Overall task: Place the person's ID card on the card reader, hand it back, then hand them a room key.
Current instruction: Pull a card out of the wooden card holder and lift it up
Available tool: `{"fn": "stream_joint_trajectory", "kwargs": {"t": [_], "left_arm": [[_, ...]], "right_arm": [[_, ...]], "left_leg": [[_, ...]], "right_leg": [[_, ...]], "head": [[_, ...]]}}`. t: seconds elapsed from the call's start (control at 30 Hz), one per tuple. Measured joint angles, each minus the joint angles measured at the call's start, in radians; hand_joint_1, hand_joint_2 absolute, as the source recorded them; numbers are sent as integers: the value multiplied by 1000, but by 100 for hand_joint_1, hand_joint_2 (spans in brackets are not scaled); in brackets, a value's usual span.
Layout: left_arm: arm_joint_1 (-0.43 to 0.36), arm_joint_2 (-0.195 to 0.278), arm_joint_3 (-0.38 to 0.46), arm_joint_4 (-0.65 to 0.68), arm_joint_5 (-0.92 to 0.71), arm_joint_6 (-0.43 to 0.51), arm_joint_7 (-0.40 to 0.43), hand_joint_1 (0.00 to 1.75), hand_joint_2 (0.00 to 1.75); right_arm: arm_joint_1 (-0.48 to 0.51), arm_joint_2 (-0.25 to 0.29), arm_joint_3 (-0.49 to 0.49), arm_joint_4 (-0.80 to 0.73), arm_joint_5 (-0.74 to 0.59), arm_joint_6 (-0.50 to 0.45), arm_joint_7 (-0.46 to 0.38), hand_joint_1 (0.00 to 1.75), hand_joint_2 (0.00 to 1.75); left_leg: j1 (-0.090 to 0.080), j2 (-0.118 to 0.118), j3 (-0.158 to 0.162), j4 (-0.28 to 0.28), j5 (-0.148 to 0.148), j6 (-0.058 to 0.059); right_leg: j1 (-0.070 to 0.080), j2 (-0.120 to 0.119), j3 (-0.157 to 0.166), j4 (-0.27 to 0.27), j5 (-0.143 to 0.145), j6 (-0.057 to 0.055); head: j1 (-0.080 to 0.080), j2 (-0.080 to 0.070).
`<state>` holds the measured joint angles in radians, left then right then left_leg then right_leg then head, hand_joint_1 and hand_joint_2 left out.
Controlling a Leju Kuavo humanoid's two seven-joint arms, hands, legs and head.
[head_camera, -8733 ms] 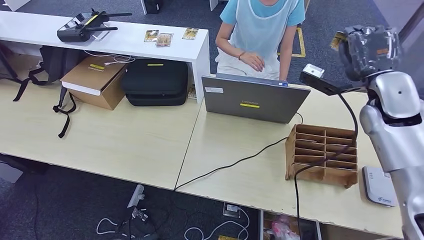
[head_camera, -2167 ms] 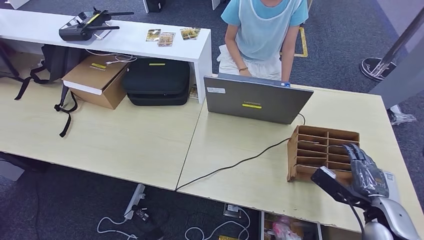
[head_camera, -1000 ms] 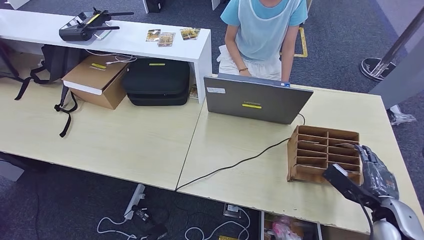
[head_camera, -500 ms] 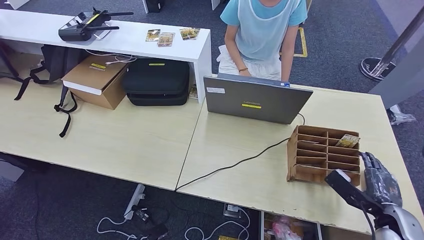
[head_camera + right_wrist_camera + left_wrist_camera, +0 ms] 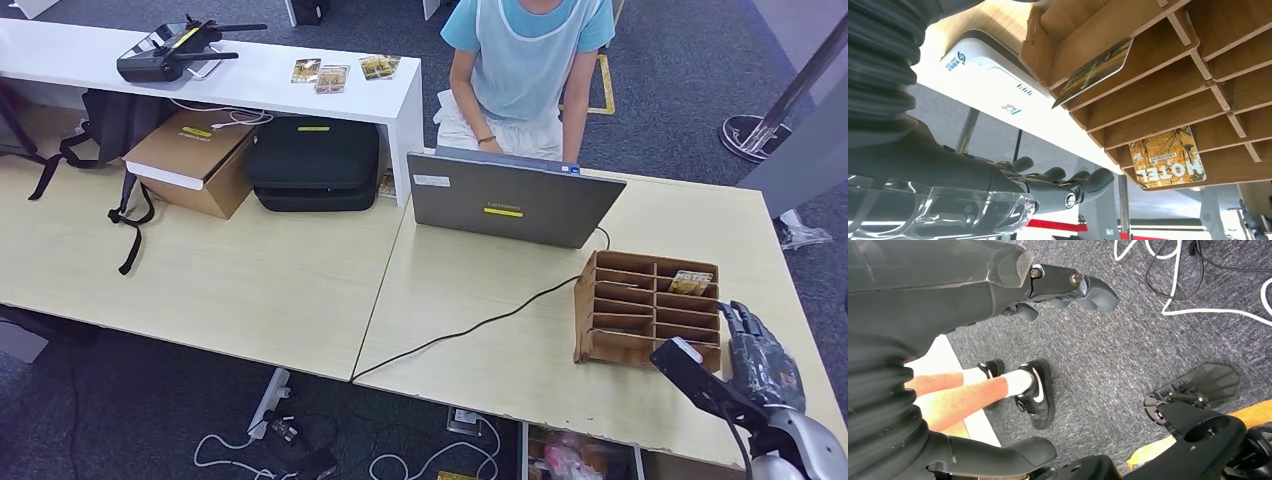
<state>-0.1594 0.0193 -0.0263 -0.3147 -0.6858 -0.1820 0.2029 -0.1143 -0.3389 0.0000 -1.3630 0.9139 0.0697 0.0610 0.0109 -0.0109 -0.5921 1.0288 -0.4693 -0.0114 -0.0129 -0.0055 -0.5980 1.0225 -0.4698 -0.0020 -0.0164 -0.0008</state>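
Note:
My right hand (image 5: 760, 355) hovers at the near right end of the wooden slot rack (image 5: 583, 310), fingers stretched out and holding nothing. A patterned card (image 5: 690, 282) lies in the rack's second slot from the top on the right. In the right wrist view my right hand (image 5: 998, 180) is below the rack (image 5: 1148, 105), where a card marked HOTEL (image 5: 1168, 157) and a second card (image 5: 1095, 70) lie in slots, next to the white card reader (image 5: 983, 70). My left hand (image 5: 998, 285) hangs over the floor, fingers apart, empty. A person (image 5: 525, 60) sits behind the laptop (image 5: 510, 205).
Three cards (image 5: 330, 76) and a black controller (image 5: 165, 55) lie on the white counter (image 5: 250, 95). A black cable (image 5: 470, 325) crosses the desk from the laptop. A cardboard box (image 5: 190, 160) and black case (image 5: 312, 165) sit at the back. A person's legs (image 5: 998, 390) stand near my left hand.
My right hand came down from up by the person to the rack. A card now lies in the second slot from the top on the right, and the hand has drawn back from it, empty.

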Motion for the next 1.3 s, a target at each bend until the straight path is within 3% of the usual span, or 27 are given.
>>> {"fn": "stream_joint_trajectory", "kwargs": {"t": [0.93, 0.97, 1.07, 1.1, 1.3], "left_arm": [[0, -6, 10, -3, -24, 9, 0, 0, 175], [0, -7, 10, -4, -28, 9, 0, 0, 175], [-1, -10, 10, -8, -37, 7, 0, 0, 175], [-2, -10, 10, -9, -39, 6, 0, 0, 175], [-5, -12, 10, -10, -42, 0, 0, 0, 175]], "right_arm": [[-25, 0, 8, 61, 0, 2, 12, 0, 175], [-21, 0, 7, 60, -1, 2, 14, 33, 175], [-5, 0, 3, 51, -5, 1, 17, 156, 175], [-1, 0, 0, 48, -5, 1, 18, 164, 175], [10, 0, -7, 37, -5, -1, 20, 168, 175]], "left_leg": [[0, 0, 0, 0, 0, 0], [0, 0, 0, 0, 0, 0], [0, 0, 0, 0, 0, 0], [0, 0, 0, 0, 0, 0], [0, 0, 0, 0, 0, 0]], "right_leg": [[0, 0, 0, 0, 0, 0], [0, 0, 0, 0, 0, 0], [0, 0, 0, 0, 0, 0], [0, 0, 0, 0, 0, 0], [0, 0, 0, 0, 0, 0]], "head": [[0, 0], [0, 0], [0, 0], [0, 0], [0, 0]]}}
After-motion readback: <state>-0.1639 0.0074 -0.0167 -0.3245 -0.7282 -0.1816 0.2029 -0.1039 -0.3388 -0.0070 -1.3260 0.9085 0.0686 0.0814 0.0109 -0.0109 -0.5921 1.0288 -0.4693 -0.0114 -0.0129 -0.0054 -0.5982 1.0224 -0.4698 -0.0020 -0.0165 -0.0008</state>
